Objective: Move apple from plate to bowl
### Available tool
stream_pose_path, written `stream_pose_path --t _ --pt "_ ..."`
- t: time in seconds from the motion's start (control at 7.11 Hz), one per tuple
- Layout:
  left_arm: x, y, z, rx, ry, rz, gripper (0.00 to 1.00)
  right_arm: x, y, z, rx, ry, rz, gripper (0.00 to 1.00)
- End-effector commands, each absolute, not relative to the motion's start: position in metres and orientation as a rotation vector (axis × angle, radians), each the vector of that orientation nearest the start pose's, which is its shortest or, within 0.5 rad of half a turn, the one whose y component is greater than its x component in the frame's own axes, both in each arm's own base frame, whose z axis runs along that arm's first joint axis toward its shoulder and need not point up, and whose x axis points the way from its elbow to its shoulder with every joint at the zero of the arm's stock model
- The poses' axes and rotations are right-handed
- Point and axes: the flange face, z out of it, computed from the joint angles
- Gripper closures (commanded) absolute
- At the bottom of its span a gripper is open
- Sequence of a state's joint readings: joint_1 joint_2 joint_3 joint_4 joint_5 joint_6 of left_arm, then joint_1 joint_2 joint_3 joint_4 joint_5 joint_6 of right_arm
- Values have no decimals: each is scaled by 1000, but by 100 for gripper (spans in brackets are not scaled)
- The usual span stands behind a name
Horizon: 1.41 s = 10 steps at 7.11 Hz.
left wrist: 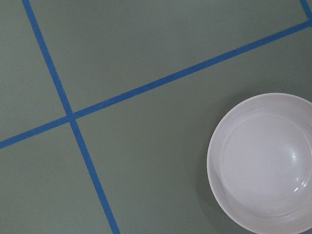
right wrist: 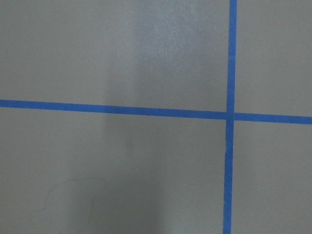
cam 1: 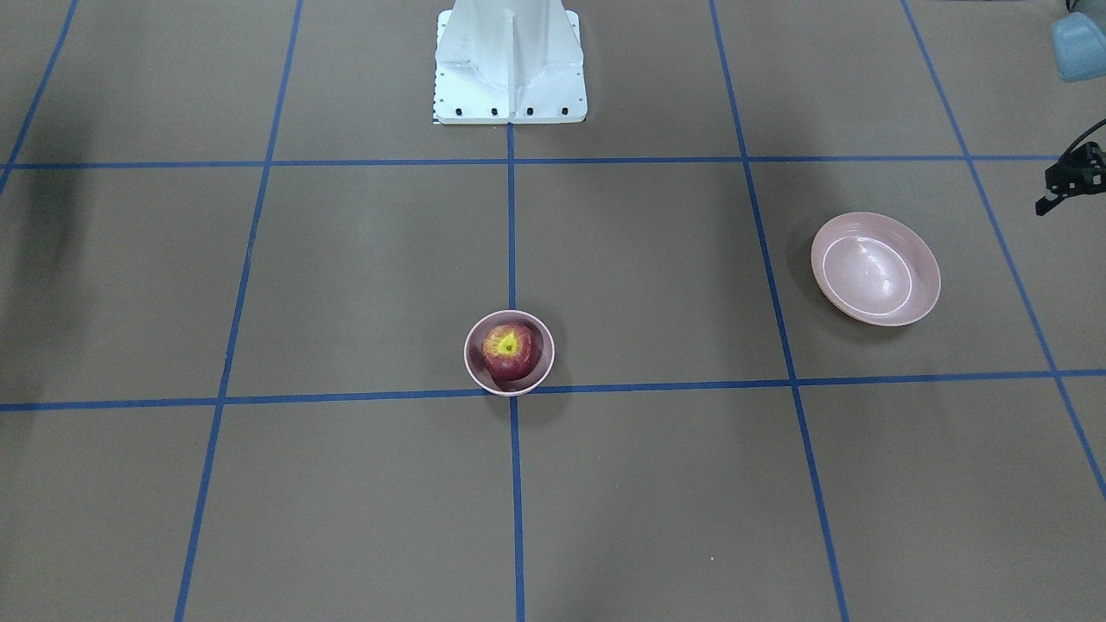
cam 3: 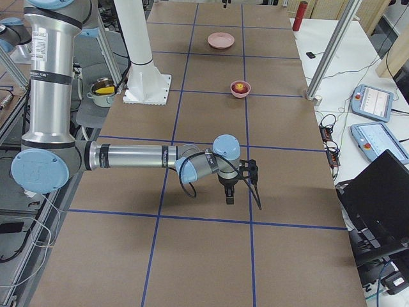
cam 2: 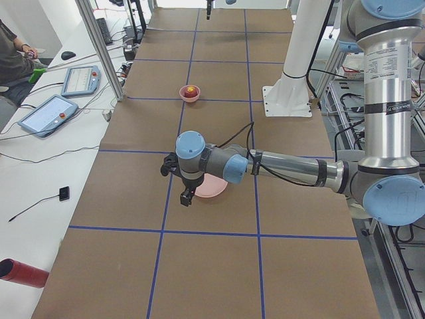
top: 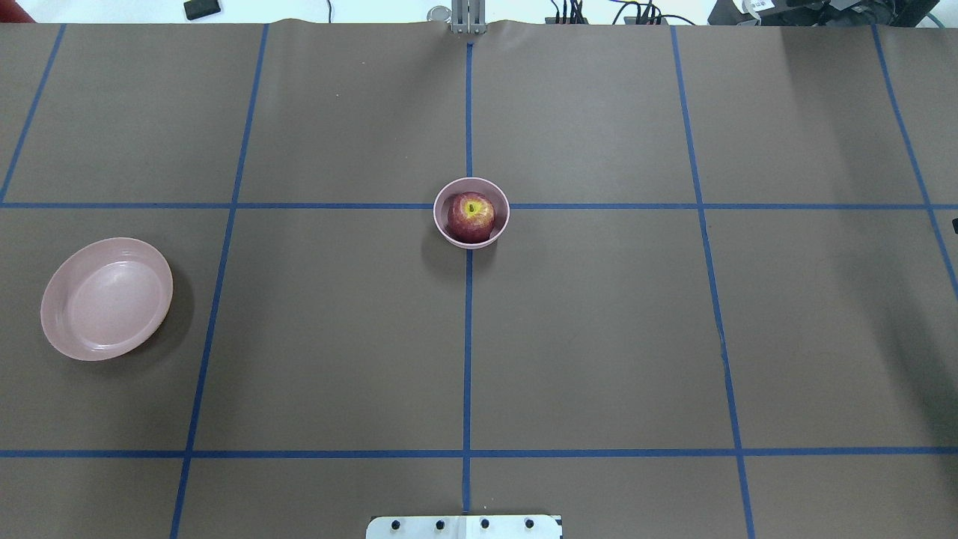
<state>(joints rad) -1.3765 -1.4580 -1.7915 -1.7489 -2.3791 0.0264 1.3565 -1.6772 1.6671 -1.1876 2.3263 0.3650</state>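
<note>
The apple [cam 1: 510, 350] sat in the bowl [cam 1: 471, 367], stem end up, filling most of it. The bowl stood on the worktop [cam 1: 346, 259] right where two lines of blue tape [cam 1: 511, 233] crossed, straight out from the robot's white base [cam 1: 510, 60].

Taking the overhead view as a clock face with twelve away from the robot, the plate [cam 1: 875, 269] lay well apart from the bowl, at about nine o'clock and a little toward eight. It held nothing, and it touched no tape line.

The left end effector [cam 1: 1064, 183] hung over the worktop past the plate on its nine o'clock side, apart from it and only partly in view at the edge of the front camera. I could not tell how far its fingers were spread. Its wrist camera looked down on the plate's rim and a tape crossing.

The right end effector [cam 3: 243, 192] hovered far off at the bowl's three o'clock side, well away from both dishes. It showed clearly only from the table's end, so I could not tell whether it was open. Its wrist camera saw only bare worktop and crossed tape.
</note>
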Motion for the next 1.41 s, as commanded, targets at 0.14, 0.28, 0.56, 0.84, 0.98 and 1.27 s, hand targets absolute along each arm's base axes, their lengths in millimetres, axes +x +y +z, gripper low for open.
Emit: stream_pose_path --t 0.14,0.28,0.56,0.84,0.98,1.27 --pt "18 -467 623 135 815 267 2 -32 -470 598 64 -870 19 0" --pt "4 -470 623 138 808 232 2 -28 -470 600 65 -860 -21 0" --pt "-3 -472 631 135 782 217 2 1 -472 613 20 -811 -88 0" --pt "-2 -473 628 139 790 220 2 19 -470 603 53 -765 -78 0" --pt "-3 -472 621 128 810 212 2 20 -465 609 45 -766 -73 0" --pt "-23 -457 618 67 887 135 2 20 -453 616 29 -773 -65 0"
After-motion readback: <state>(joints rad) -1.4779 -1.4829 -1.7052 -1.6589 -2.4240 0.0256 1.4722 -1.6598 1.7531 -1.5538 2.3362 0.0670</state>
